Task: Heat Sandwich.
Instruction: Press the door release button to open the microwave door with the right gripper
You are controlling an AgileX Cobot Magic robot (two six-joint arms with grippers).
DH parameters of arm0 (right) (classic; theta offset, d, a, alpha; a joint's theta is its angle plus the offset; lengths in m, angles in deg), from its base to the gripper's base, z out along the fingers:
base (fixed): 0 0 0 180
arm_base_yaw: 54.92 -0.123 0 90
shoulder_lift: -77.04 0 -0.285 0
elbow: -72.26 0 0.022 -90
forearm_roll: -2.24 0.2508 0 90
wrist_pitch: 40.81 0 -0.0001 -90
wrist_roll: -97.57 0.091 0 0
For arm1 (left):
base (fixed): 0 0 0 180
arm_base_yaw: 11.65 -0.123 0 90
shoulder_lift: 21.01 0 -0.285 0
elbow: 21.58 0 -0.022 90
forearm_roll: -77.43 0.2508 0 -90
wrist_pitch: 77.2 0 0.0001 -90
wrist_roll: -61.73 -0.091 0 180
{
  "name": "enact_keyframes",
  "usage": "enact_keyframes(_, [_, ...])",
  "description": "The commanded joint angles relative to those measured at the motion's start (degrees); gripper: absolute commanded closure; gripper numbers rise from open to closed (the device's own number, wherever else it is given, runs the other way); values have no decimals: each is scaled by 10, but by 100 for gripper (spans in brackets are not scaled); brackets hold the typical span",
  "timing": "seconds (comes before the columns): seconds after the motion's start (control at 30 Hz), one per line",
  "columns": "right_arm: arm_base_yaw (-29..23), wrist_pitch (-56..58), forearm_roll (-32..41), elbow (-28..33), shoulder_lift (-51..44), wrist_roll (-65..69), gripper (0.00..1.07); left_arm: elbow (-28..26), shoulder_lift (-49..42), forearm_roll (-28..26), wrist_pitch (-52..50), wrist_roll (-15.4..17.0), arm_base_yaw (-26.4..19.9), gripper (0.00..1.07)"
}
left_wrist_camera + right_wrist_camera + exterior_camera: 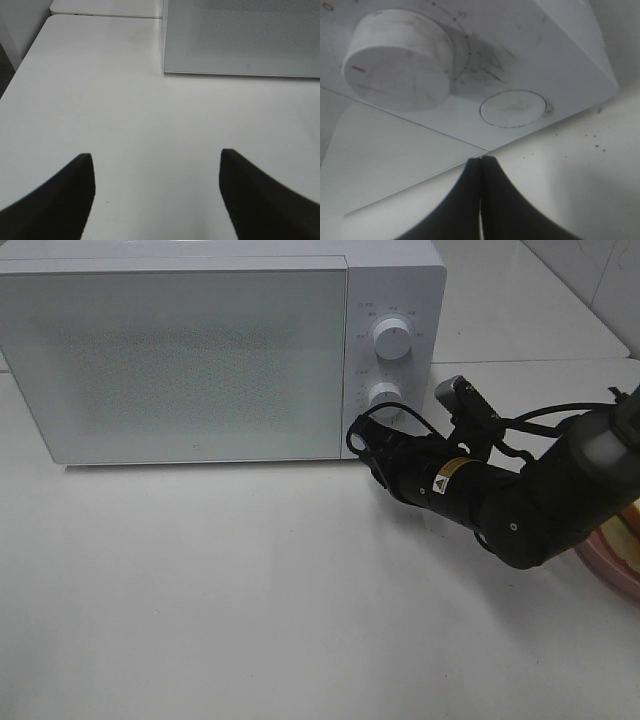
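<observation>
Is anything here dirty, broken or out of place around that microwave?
Only some grime. In the right wrist view the control panel carries grey smudges around the round button and the dial, and dark specks dot the table beside its corner. Nothing looks spilled, tilted or broken.

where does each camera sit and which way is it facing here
exterior high: mounted high, looks down on the microwave front and table; the right arm shows.
left wrist: low over the table, faces the microwave; the open left gripper shows.
right wrist: close to the microwave, faces a knob and round button; the shut right gripper shows.
shared: all three see the microwave.
</observation>
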Motion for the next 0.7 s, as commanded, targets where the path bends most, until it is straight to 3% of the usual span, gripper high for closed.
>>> enact_keyframes(0.03, [-2,-5,-3,-17,10,5,106,1,-13,-1,3,0,4,39])
enact_keyframes(0.23, [-2,-15,62,-24,30,5,106,1,-13,-1,3,0,4,39])
enact_keyframes(0.7, [0,-45,87,-25,36,-7,105,1,-13,-1,3,0,4,39])
